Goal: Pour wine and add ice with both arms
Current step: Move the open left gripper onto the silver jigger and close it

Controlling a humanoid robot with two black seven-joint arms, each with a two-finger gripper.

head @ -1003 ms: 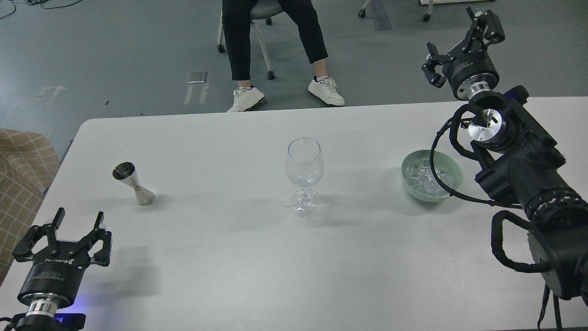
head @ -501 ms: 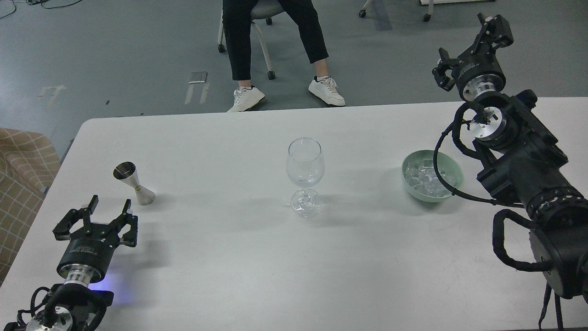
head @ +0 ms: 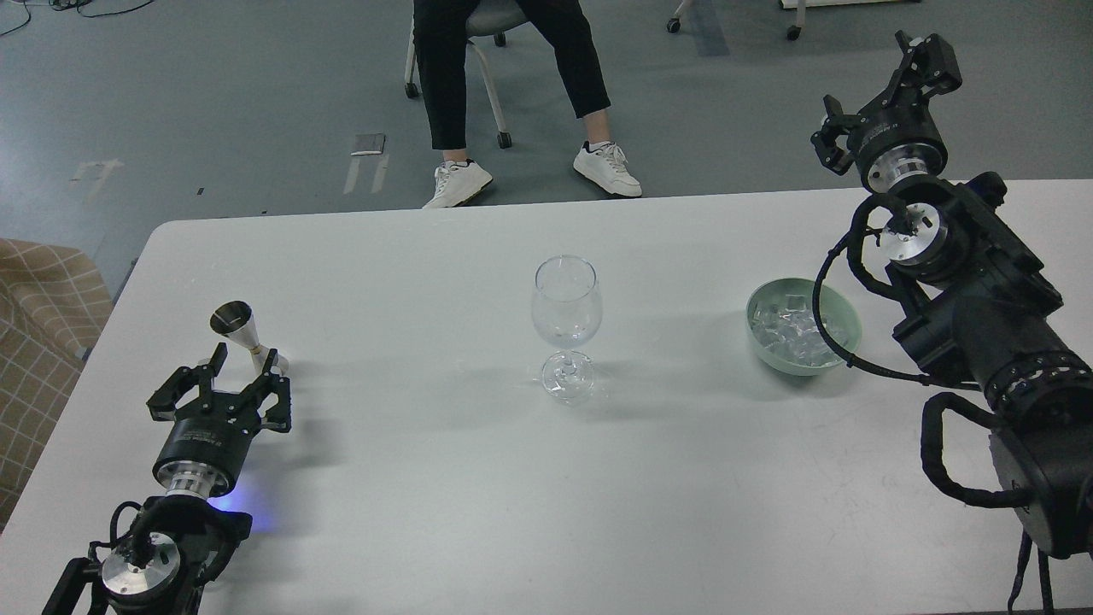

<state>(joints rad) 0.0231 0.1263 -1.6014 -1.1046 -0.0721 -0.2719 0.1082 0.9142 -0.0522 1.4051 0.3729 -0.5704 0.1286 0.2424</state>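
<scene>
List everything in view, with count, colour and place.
table: 1, white, fills foreground
glass: 1, clear, upright, table centre
jigger: 1, steel, table left
bowl: 1, pale green, table right
ice: many, clear, in bowl
person: 1, black trousers, white shoes, seated beyond table
cloth: 1, tan checked, left edge
left claw: 1, black, open, at the jigger's base
right claw: 1, black, raised beyond the bowl

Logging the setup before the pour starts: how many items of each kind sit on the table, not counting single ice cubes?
Wine glass: 1
Metal jigger: 1
Green bowl holding the ice: 1
Total: 3 on the white table. The open left gripper is at the jigger, and the right gripper is raised beyond the table's far edge.
</scene>
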